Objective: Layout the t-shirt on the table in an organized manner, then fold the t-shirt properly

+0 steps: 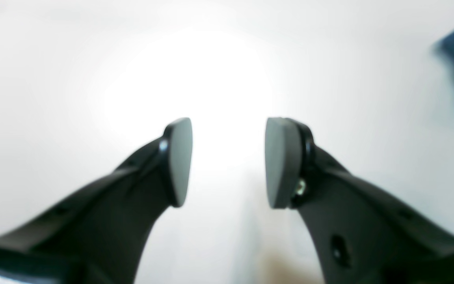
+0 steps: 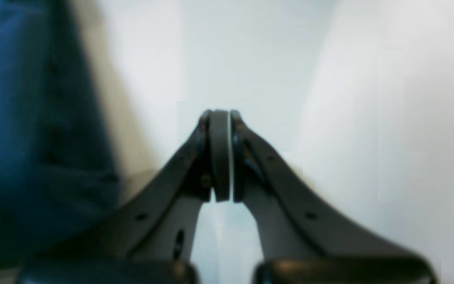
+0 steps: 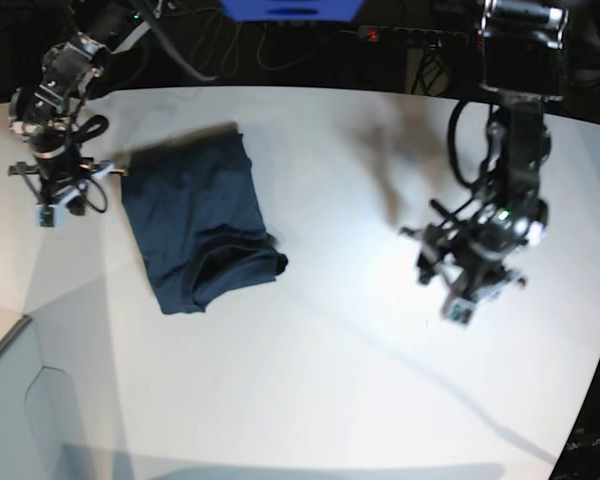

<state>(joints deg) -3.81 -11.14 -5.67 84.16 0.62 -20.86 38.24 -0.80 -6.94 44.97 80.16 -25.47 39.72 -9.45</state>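
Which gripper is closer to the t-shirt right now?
Right. The right gripper sits just beside the t-shirt; the left gripper hovers far across the table.

One shirt, one table, two grippers.

There's a single navy t-shirt (image 3: 202,220) on the one white table (image 3: 330,350), one left gripper (image 1: 229,161) and one right gripper (image 2: 220,156), plus one power strip (image 3: 412,36) behind.
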